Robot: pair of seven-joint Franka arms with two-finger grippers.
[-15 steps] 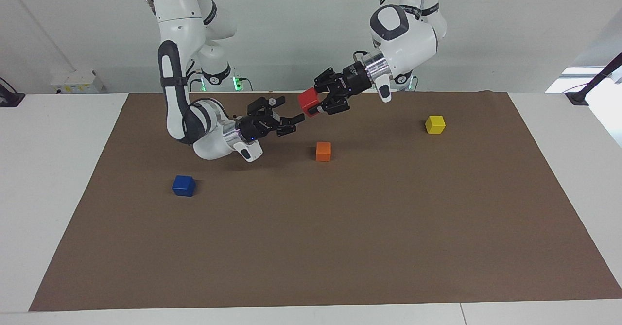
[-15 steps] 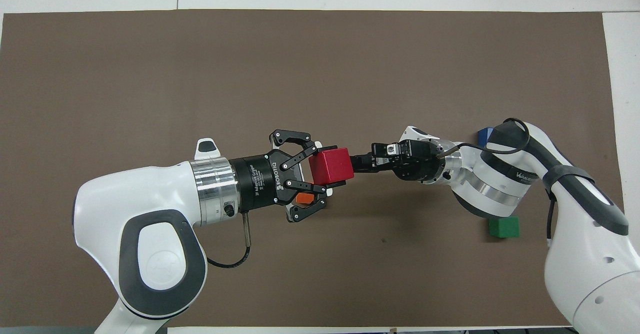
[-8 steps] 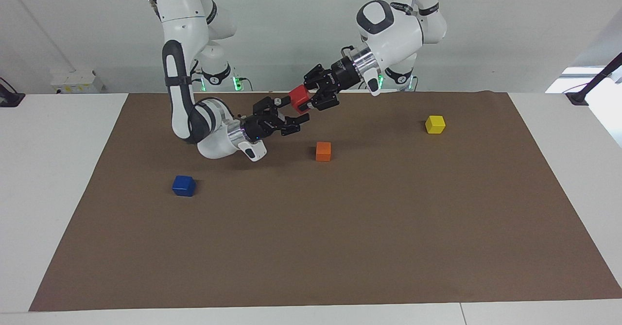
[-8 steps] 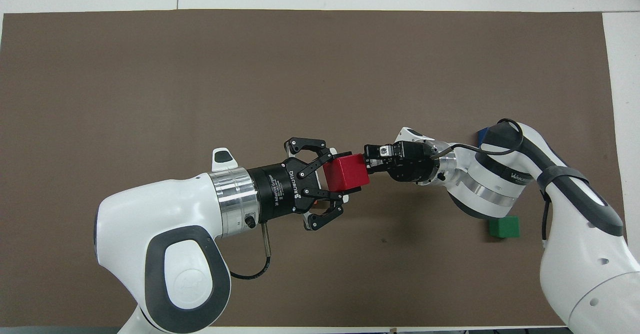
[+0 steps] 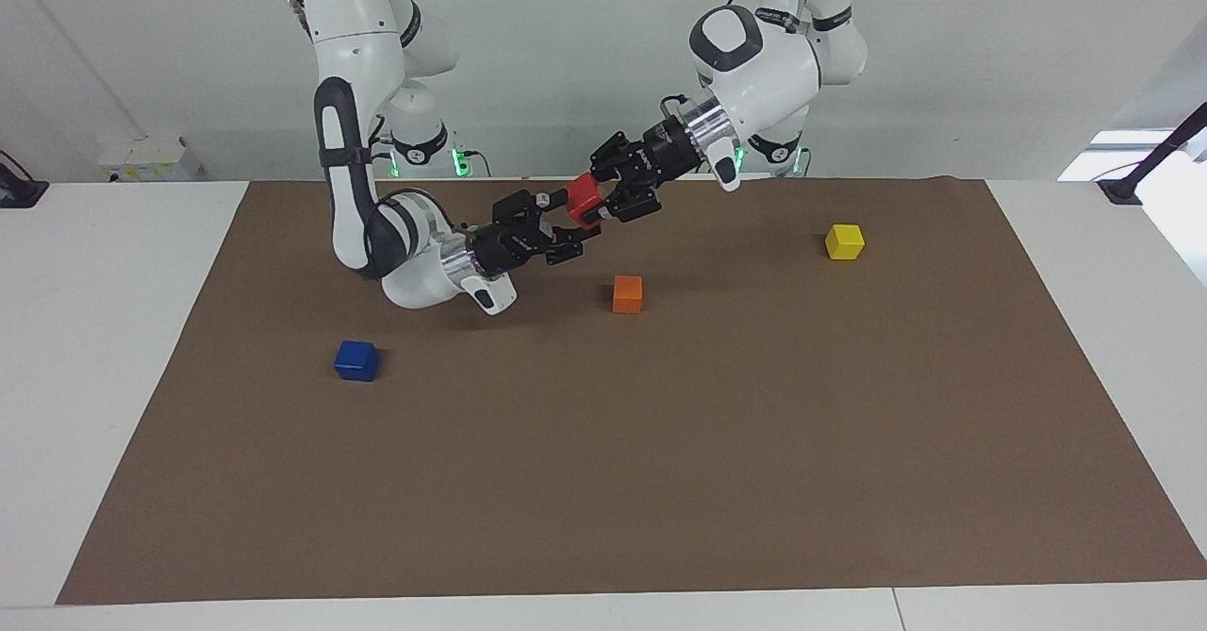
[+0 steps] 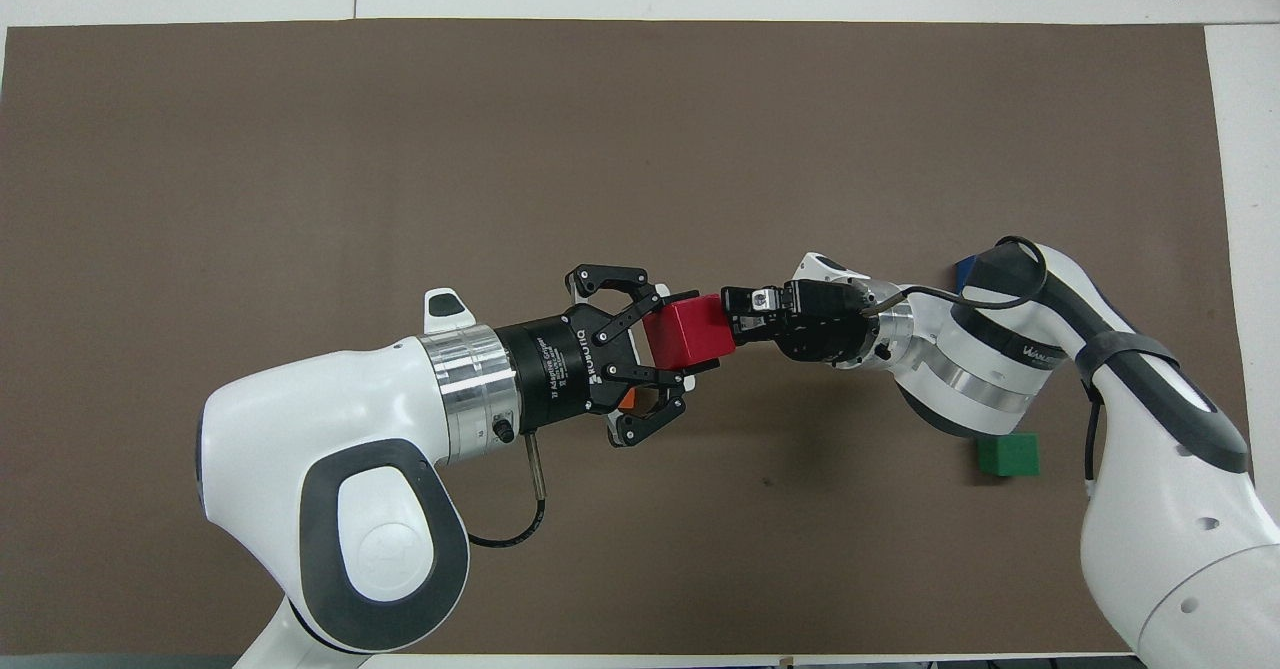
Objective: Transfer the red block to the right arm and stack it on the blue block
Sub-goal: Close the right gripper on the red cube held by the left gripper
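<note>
The red block [image 5: 582, 197] hangs in the air over the mat, between the two arms, and also shows in the overhead view [image 6: 685, 327]. My left gripper [image 5: 602, 205] is shut on it, seen from above too [image 6: 682, 341]. My right gripper [image 5: 564, 227] is open, its fingers reaching around the block's free end; from above [image 6: 735, 314] it meets the block. The blue block [image 5: 356, 360] sits on the mat toward the right arm's end; from above only its corner [image 6: 964, 270] shows past the right arm.
An orange cube [image 5: 627, 293] lies on the brown mat [image 5: 660, 480] below the grippers. A yellow cube [image 5: 844, 241] sits toward the left arm's end. A green cube [image 6: 1008, 454] lies near the robots by the right arm.
Both grippers closed in on each other. The left gripper carried the red block toward the right arm's end, and the right gripper's open fingers now reach the block.
</note>
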